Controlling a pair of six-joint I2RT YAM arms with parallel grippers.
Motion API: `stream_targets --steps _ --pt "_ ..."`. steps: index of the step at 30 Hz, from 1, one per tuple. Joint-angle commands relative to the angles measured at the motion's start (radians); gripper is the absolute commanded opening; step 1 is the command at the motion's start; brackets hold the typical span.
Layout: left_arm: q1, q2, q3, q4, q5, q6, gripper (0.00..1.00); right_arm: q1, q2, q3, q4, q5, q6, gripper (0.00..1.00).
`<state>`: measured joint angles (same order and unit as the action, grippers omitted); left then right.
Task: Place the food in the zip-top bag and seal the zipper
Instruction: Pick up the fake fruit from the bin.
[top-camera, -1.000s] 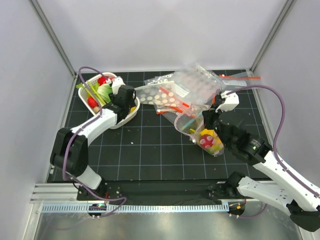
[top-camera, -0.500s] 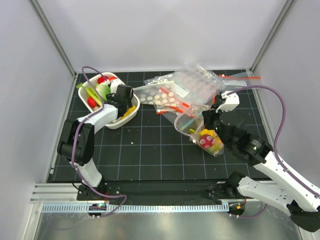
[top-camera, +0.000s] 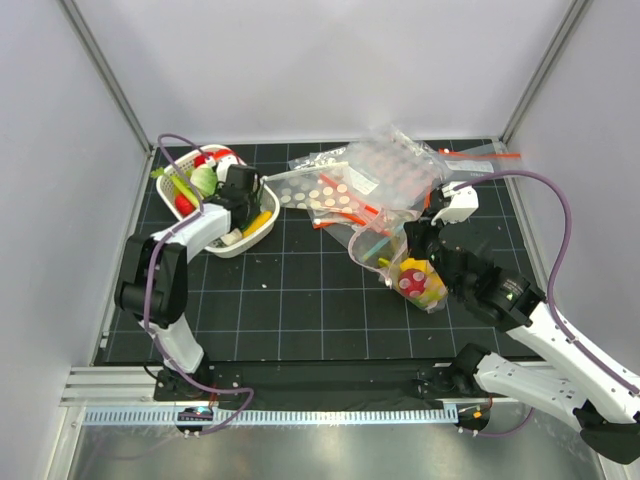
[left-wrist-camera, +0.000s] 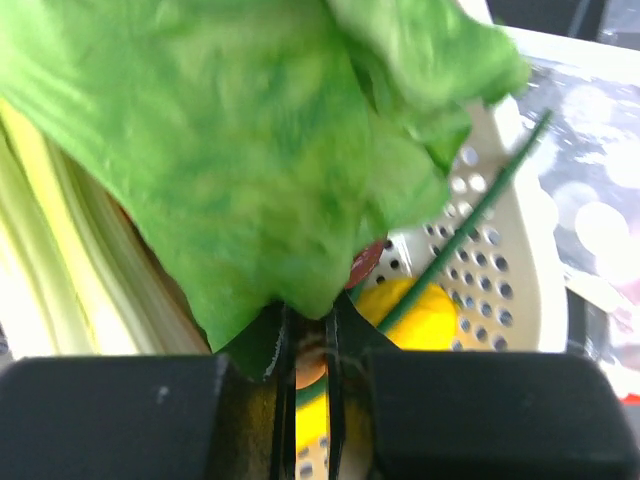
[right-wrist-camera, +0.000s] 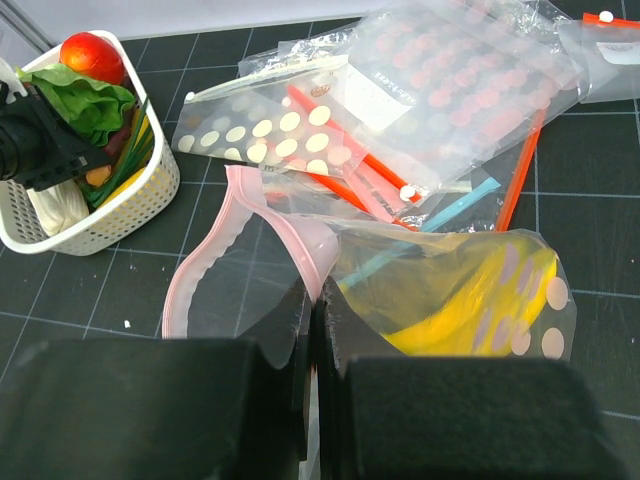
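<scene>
left arm (top-camera: 195, 232): reaching forward, jaws nearly closed | right arm (top-camera: 545, 325): stretched forward-left, jaws pinched shut

Open zip-top bag (right-wrist-camera: 250, 295), banana (right-wrist-camera: 455, 300) inside, lettuce (left-wrist-camera: 250, 150) gripped

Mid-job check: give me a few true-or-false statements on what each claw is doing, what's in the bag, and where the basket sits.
1. The right claw pinches the mouth edge of the bag. True.
2. That bag is empty. False: a yellow banana lies inside.
3. The left claw is at the green lettuce in the basket. True.
4. The basket stands on the right arm's side of the table. False: it stands far left, by the left arm.
</scene>
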<state>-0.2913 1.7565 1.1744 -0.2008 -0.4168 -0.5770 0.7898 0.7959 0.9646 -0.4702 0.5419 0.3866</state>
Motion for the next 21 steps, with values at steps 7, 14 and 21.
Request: stream_targets --steps 7,14,21 --pt "-0.104 -0.259 -0.076 -0.002 -0.020 -0.034 0.00 -0.003 -0.014 -0.003 0.065 0.003 -0.006 0.02" --pt "-0.151 -0.334 -0.117 0.008 -0.054 -0.035 0.03 -0.003 -0.006 -0.001 0.067 0.001 -0.006 0.02" --pt "-0.172 -0.351 -0.125 0.006 0.019 -0.020 0.14 -0.003 -0.006 -0.001 0.067 0.000 -0.006 0.02"
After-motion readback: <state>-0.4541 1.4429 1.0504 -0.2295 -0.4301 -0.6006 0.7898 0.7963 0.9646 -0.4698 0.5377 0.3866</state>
